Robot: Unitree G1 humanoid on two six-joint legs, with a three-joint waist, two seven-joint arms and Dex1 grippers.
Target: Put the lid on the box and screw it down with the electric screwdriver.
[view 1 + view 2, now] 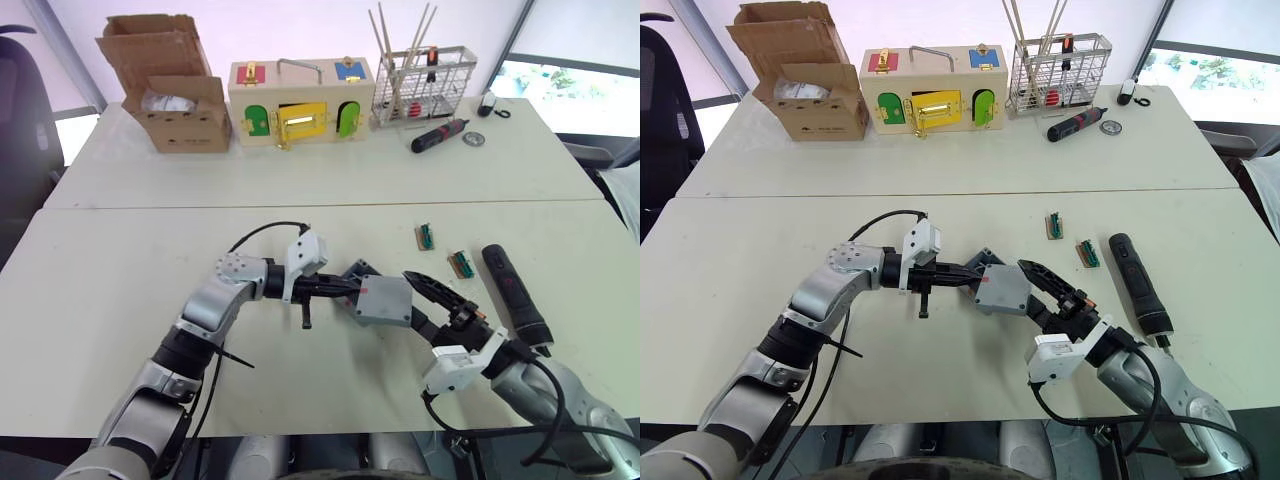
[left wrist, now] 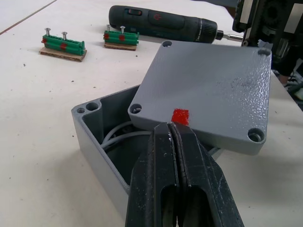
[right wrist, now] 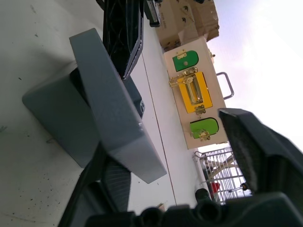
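Main risk as I judge it: the lid [image 2: 208, 90] sits skewed and tilted on the box [image 2: 97, 132], one corner of the box cavity uncovered, so a push from either side could slide it off or tip the box rather than seat it. My left pincer [image 2: 174, 137] has its fingers pressed together, tip touching the lid's near edge at a red mark; it grips nothing, so it can only nudge. My right pincer [image 1: 425, 295] is spread wide on the right side of the lid, one finger under its raised edge, one clear. The lid is flat grey, pebbled, with corner screw holes; a pale cable lies inside the box. The electric screwdriver [image 1: 514, 293] lies on the surface [image 1: 100, 300] beyond the lid, untouched.
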